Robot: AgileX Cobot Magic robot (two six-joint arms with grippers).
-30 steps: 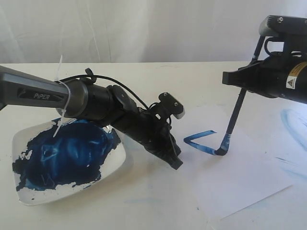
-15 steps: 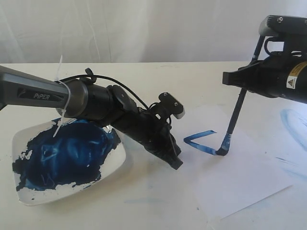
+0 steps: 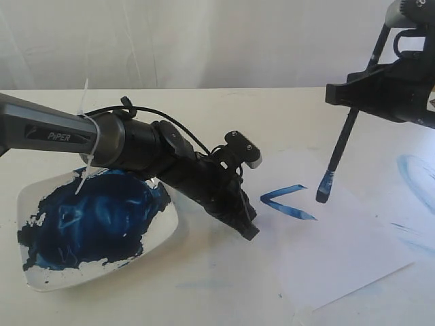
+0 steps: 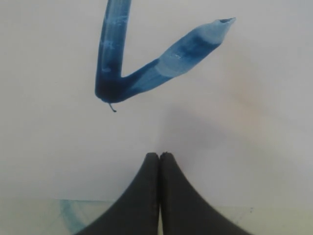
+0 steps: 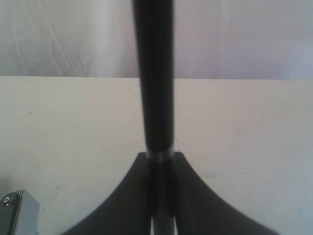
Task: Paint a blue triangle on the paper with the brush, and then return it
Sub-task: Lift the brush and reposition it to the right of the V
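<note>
Dish (image 3: 30, 275) at table (image 3: 204, 299) left, paper (image 3: 340, 258) right of it; left gripper (image 3: 249, 229) between them at paper's left edge; unfinished triangle (image 3: 282, 202) on paper, just right of that gripper; brush (image 3: 338, 157) beside triangle's right end, hanging from right gripper (image 3: 355, 102).

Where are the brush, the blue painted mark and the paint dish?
the brush (image 3: 338, 155): exterior view, middle of black handle.
the blue triangle (image 4: 111, 88): left wrist view, dark corner where its two strokes meet.
paint dish (image 3: 88, 273): exterior view, bare white front rim.
</note>
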